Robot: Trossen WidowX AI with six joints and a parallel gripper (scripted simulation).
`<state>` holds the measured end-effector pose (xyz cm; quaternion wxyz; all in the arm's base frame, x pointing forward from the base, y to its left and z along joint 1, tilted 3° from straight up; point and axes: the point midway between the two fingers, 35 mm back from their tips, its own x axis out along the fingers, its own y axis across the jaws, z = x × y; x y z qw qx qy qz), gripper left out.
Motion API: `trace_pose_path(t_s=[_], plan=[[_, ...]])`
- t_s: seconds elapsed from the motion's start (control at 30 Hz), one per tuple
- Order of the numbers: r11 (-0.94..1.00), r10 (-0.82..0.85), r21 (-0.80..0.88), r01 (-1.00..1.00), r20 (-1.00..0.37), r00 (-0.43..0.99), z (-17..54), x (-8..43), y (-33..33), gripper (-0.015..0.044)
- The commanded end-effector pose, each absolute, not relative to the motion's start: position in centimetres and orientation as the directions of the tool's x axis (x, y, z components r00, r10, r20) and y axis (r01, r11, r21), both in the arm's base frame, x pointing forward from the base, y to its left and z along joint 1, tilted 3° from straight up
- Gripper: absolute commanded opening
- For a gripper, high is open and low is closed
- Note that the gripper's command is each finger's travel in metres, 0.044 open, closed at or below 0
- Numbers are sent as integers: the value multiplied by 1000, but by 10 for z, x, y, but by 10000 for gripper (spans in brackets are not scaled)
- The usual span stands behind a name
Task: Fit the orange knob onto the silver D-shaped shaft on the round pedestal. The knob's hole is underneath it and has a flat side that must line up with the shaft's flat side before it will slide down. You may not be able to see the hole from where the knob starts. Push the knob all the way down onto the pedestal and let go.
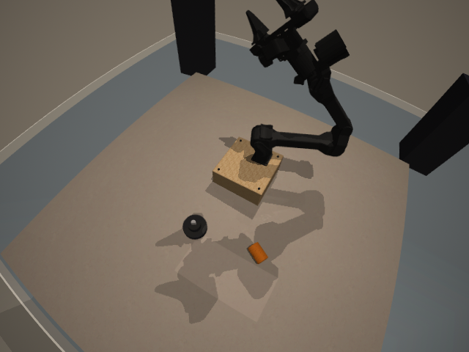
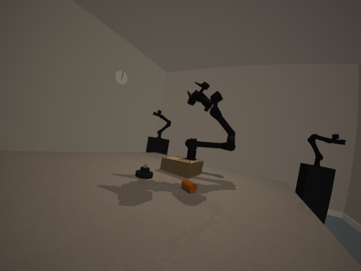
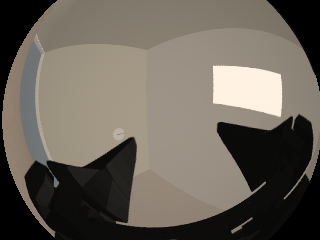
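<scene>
The orange knob [image 1: 257, 253] [image 2: 189, 186] is a cylinder lying on its side on the table. Its hole does not show clearly in any view. The black round pedestal [image 1: 201, 233] [image 2: 144, 175] stands apart from it, to its left in the top and exterior views. The short silver shaft [image 1: 193, 222] [image 2: 145, 165] points up from the pedestal, bare; its flat side cannot be made out. My gripper [image 1: 263, 6] [image 2: 191, 87] [image 3: 178, 135] is open and empty, raised high above the table and tilted upward. Neither knob nor pedestal shows in the wrist view.
The wooden base block [image 1: 229, 163] [image 2: 175, 166] carries my arm, behind the knob and pedestal in the exterior view. Dark arm shadows cross the table around the knob. Black stands [image 1: 195, 37] [image 2: 315, 186] rise beyond the table's edges; the exterior view shows other arms on them.
</scene>
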<state>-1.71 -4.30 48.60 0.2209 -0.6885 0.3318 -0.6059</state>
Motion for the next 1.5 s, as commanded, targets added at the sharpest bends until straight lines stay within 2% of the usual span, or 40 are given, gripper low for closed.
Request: trace_pose_path(t_s=[0.0,0.17,0.33,0.5,0.7,0.9,1.1,1.3,1.47], plan=[[-677,-731,-713,-183,680,55,485,-15,-46,426],[-497,-835,-867,-40,465,294,466,38,-115,440],[-217,-817,-976,30,199,541,433,114,-159,440],[86,-684,-996,-37,-86,725,385,201,-167,440],[347,-413,-896,-277,-411,813,311,298,-126,440],[480,-165,-689,-542,-678,716,231,356,-53,440],[553,-12,-436,-710,-856,517,159,373,24,440],[530,15,-179,-829,-975,220,80,357,104,440],[512,-39,-47,-858,-999,32,32,330,148,440]])
